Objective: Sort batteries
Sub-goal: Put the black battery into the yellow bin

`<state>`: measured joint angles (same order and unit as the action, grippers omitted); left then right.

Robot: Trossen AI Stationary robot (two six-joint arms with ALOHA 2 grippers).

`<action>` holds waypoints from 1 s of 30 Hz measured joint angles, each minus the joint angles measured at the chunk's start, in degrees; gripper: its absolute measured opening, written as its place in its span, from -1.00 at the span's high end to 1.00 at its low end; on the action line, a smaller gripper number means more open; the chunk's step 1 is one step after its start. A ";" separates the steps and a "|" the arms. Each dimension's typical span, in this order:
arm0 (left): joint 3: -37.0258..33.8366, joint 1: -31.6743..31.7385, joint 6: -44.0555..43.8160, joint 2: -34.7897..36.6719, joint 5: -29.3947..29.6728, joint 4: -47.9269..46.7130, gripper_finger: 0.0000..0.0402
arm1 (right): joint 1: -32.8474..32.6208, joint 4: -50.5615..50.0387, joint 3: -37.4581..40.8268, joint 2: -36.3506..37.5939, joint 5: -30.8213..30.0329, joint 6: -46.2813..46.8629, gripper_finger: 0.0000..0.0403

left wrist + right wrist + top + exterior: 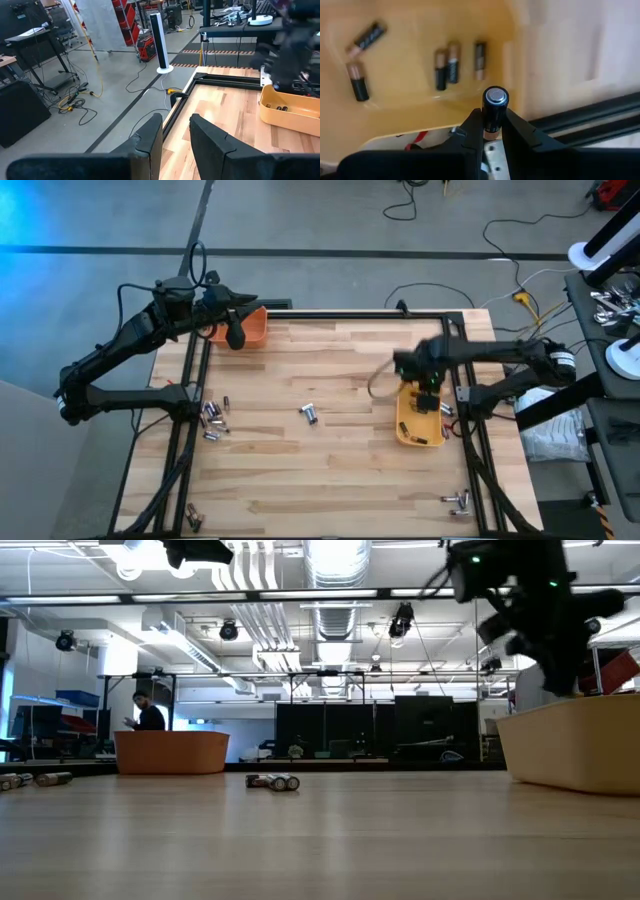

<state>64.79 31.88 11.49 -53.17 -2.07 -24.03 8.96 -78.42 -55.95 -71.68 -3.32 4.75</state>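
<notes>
My right gripper [490, 131] hangs over the yellow bin [404, 430] at the table's right, shut on a dark battery [495, 107] with a copper band. Several more batteries [447, 67] lie on the bin's floor. Loose batteries lie on the table: a cluster [212, 418] at the left, a pair [308, 413] in the middle, also seen in the low view [273, 782], and a few near the front corners [457, 500]. My left gripper [175, 142] waits open above the orange bin [252, 328] at the far left, with nothing between its fingers. My right gripper pinches the battery's copper-banded end [490, 133] between its two fingers. The fingers come from above, pointing down. The battery sticks out beyond the fingertips, its dark end with the silvery cap [495, 96] free. It is lifted clear above the yellow bin.
A black frame [330, 311] runs around the wooden tabletop [320, 470]. The middle of the table holds only the pair of batteries. Beyond the table are cables on the floor, other benches and a person [148, 715] far off.
</notes>
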 joint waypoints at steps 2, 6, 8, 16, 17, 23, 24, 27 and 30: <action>0.00 0.00 0.00 -0.02 0.00 0.00 0.60 | -3.39 2.16 3.32 0.09 1.01 2.68 0.77; 0.00 0.00 0.00 -0.02 0.00 0.00 0.60 | -7.46 4.37 7.05 -2.36 1.76 5.75 0.76; 0.00 0.00 0.00 0.00 0.00 0.02 0.60 | -8.31 6.56 8.61 -3.56 1.89 5.58 0.75; 0.00 -0.02 0.00 -0.02 0.00 0.00 0.60 | -8.59 14.61 12.53 -6.59 2.95 1.58 0.74; 0.00 -0.02 0.00 -0.02 0.00 0.00 0.60 | -8.59 15.02 12.53 -6.62 3.40 1.32 0.73; 0.00 -0.02 0.00 -0.02 0.00 0.00 0.60 | -8.59 14.73 12.24 -3.25 3.59 0.96 0.54; 0.00 -0.02 0.00 -0.02 0.00 0.00 0.60 | -8.59 14.25 11.95 -2.33 3.59 0.69 0.48; 0.00 -0.02 0.00 -0.02 0.00 0.00 0.60 | -8.59 11.95 10.44 0.43 3.59 0.09 0.28; 0.00 -0.02 0.00 -0.02 0.00 0.00 0.60 | -8.57 9.53 7.72 2.64 3.56 -3.63 0.11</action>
<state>64.79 31.86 11.49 -53.19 -2.07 -24.03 0.38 -68.88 -48.23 -69.04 0.24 1.12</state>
